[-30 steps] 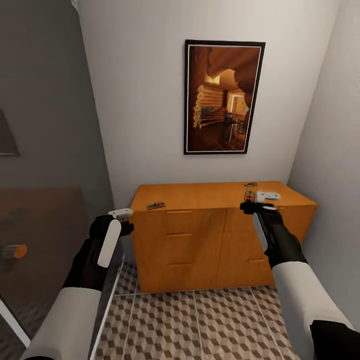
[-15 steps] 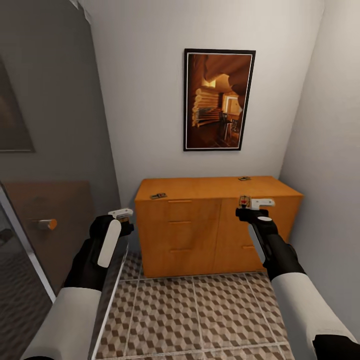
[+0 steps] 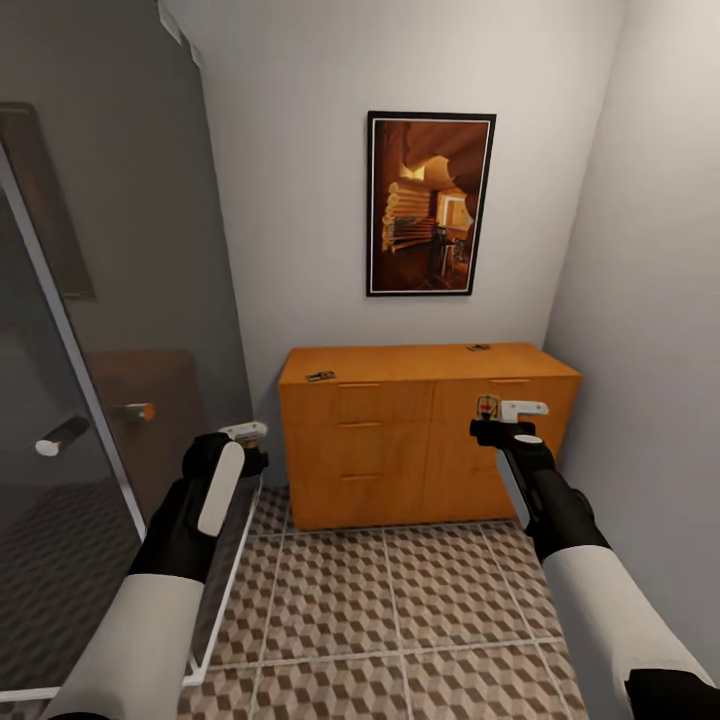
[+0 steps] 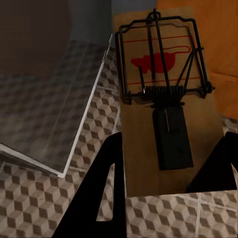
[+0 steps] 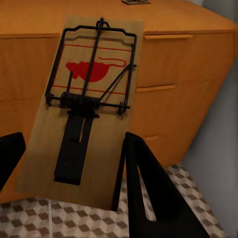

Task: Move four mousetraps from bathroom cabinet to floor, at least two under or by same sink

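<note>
1. A wide orange-brown wooden cabinet with slim bar handles stands against the far white wall, under a black-framed picture of a timber interior.
2. A glass shower partition with a white frame fills the left; a plain grey wall closes the right.
3. The bathroom floor, tiled in a brown, beige and white cube pattern, lies bare between the robot and the cabinet.
4. Four mousetraps are counted: two small ones lie on the cabinet's flat top surface, one near its left front edge, one at the far right.
5. The left end effector pinches a third wooden mousetrap with black wire and a red mouse print.
6. The right end effector pinches the fourth mousetrap, held in front of the drawers.
</note>
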`<state>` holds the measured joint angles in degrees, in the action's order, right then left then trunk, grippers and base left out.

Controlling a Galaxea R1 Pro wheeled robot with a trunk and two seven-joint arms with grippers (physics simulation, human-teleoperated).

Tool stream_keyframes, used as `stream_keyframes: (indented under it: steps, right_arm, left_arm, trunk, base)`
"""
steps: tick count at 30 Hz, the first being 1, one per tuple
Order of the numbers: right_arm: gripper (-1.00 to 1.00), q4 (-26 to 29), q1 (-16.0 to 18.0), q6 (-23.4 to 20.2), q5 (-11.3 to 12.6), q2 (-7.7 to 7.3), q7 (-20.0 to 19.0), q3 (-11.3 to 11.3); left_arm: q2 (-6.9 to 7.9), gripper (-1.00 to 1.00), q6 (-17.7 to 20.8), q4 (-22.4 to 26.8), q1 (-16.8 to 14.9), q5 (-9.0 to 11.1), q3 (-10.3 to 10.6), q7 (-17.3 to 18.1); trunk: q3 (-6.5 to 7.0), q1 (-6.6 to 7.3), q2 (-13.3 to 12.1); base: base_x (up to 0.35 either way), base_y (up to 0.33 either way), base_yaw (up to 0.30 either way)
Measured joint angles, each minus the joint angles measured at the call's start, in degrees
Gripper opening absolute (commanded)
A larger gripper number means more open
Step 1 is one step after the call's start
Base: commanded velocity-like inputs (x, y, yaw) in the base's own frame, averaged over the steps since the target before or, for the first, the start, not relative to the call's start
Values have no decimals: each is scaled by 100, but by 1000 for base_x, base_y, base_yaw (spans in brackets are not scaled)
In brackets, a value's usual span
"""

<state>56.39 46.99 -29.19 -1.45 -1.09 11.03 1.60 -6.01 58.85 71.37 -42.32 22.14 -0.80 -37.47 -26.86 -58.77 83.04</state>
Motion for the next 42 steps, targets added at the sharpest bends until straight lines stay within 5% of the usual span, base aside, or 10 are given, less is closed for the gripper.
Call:
stream_keyframes:
  steps: [42]
  right_arm:
    - [-100,-626,0,-262,0,29,-18,-11]
  left_arm:
    - [5,-100,-45,-288,0,27,-6,29]
  trunk:
    - [0,0,0]
  base:
    - [-345,0,0]
